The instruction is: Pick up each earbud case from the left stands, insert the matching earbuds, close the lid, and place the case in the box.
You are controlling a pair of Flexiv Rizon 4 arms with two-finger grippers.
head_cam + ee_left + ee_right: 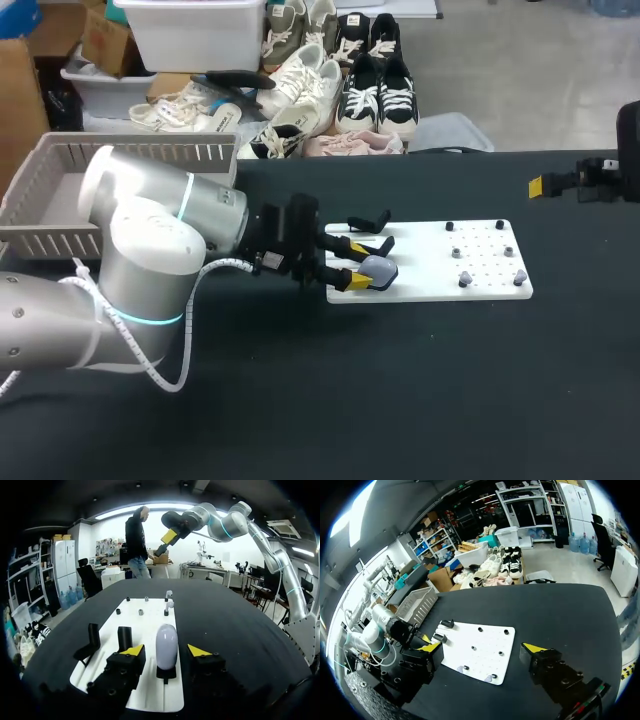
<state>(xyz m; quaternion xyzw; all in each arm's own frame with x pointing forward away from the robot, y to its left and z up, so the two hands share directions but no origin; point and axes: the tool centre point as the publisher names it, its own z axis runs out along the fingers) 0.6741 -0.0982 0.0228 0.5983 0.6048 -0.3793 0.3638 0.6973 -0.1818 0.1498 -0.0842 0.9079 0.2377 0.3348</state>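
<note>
1. Head view shows your left arm [150,260] coming in from the left, with the left gripper [358,266] low over the left end of the white board [440,240] on the black table [420,400].
2. You find the lavender earbud case [379,270] at that same end of the board, standing upright on its stand between the two yellow tips.
3. From the left wrist view, the fingers [132,650] stand apart, one on each side of the case. A gap shows on both sides, so this hand grips nothing.
4. Two empty black stands [372,222] sit just beside the case, toward the board's far edge.
5. You can see the earbuds [465,281] propped on pegs at the board's right end, well apart from the case.
6. Your right gripper [481,649] hangs high above the table on the right side. Its fingers are spread wide with nothing between them.
7. The box [130,155], a grey slotted basket, rests at the table's far-left corner, behind your left arm.
</note>
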